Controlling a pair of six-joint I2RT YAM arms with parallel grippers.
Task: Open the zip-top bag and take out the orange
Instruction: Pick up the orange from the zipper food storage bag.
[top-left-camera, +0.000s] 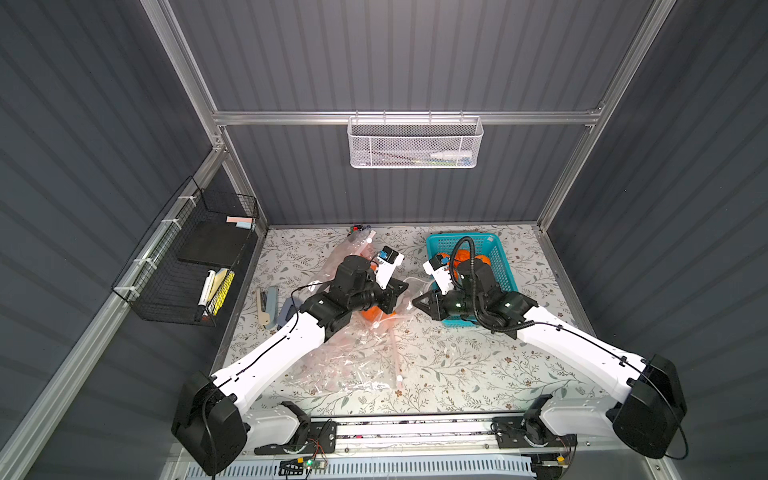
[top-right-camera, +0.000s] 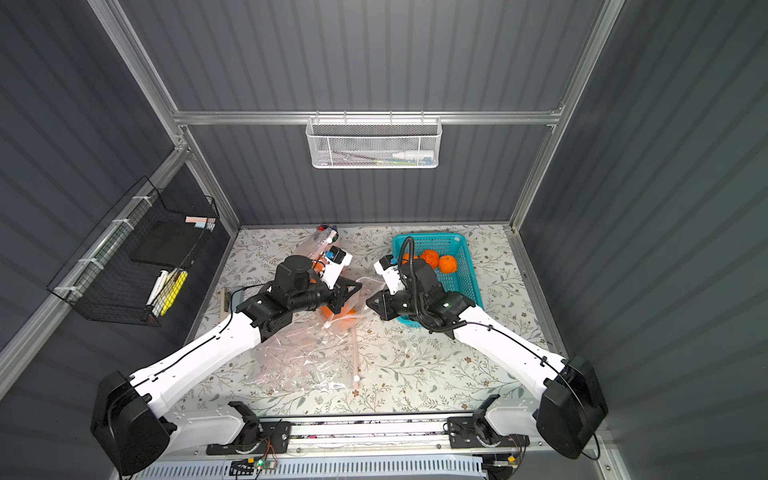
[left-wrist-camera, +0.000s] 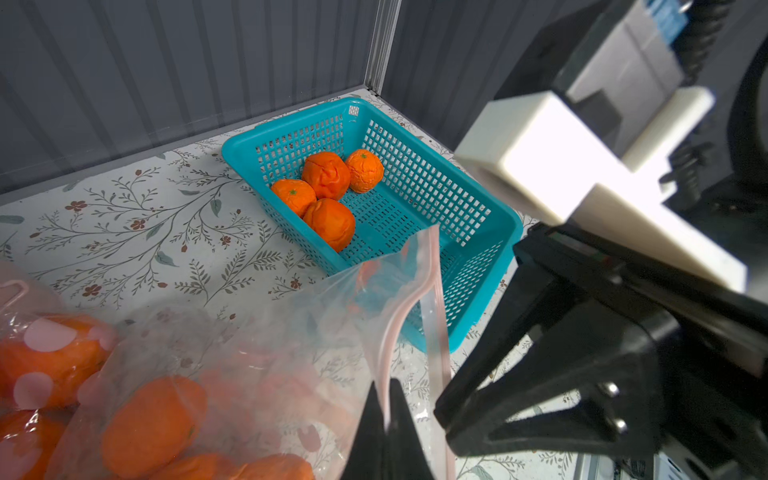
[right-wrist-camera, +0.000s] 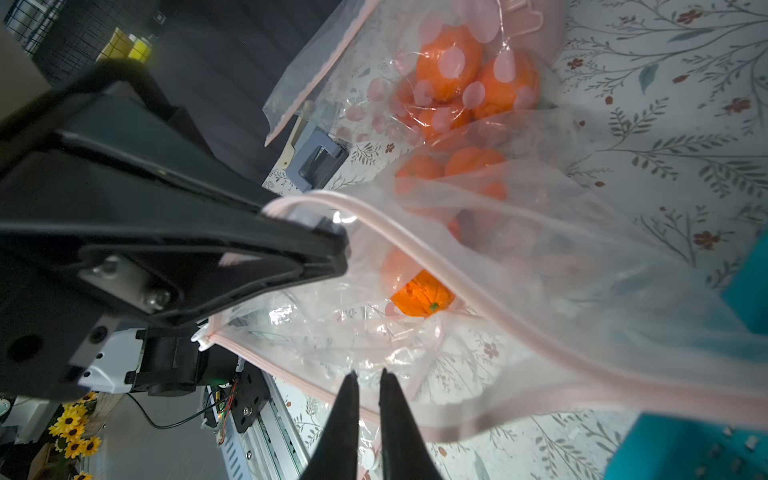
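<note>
- Grey ribbed walls (top-left-camera: 374, 62) enclose a table with a pale floral cloth (top-left-camera: 457, 365).
- A clear plastic zip-top bag with a pink zip strip (right-wrist-camera: 561, 291) lies mid-table, left of centre, with its mouth raised between the two arms.
- The left gripper (left-wrist-camera: 384, 399) is clenched on the pink zip strip at one lip of the mouth.
- The right gripper (right-wrist-camera: 366, 378) faces the gaping mouth. Its jaws stand slightly parted at the other lip, and I cannot tell whether any film lies between them.
- A wrinkled round orange with a green stem mark (right-wrist-camera: 422, 297) sits inside this bag, on its lower side, just past the open mouth. More oranges lie deeper in.
- A second clear bag with pink dots (right-wrist-camera: 457, 70), farther left, also holds oranges.
- A teal perforated plastic basket (left-wrist-camera: 291, 120) at far right holds four oranges (left-wrist-camera: 328, 174).
</note>
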